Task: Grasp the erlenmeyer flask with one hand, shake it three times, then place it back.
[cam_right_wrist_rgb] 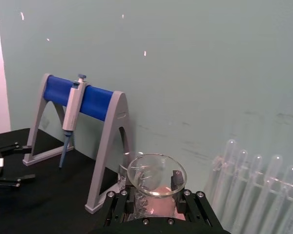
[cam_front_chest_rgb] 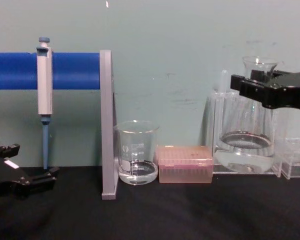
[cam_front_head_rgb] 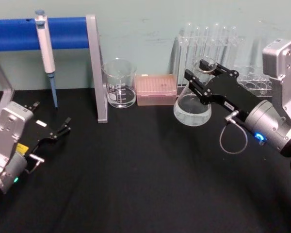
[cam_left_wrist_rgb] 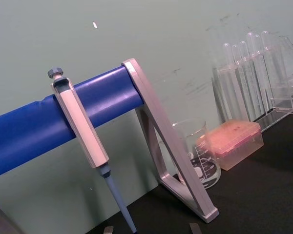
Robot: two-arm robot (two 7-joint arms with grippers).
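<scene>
1. Head view: the right gripper [cam_front_head_rgb: 204,73] is clamped on the neck of the erlenmeyer flask [cam_front_head_rgb: 192,109], just under its flared rim. A shallow layer of clear liquid lies in the flask. The left gripper [cam_front_head_rgb: 51,114] hovers far to the left above the black desk [cam_front_head_rgb: 136,184], jaws spread and empty.
2. Chest view: the flask's base appears to hang a little clear of the desk, just in front of the test tube rack [cam_front_chest_rgb: 217,125]. The beaker [cam_front_chest_rgb: 136,152] and pink tip box [cam_front_chest_rgb: 185,164] stand to its left. A wide backward swing during shaking could knock the glass against the rack.
3. Right wrist view: the open mouth of the flask sits between the black fingers [cam_right_wrist_rgb: 123,199]. Smooth glass held only at the neck may slip or pivot if the shaking is sharp. With no stopper, liquid could slosh out.
4. Left wrist view: a pipette [cam_left_wrist_rgb: 83,126] hangs on the blue-barred stand [cam_left_wrist_rgb: 171,161], with the beaker beside the stand's leg. Setting the flask down too far left risks clipping the tip box.
</scene>
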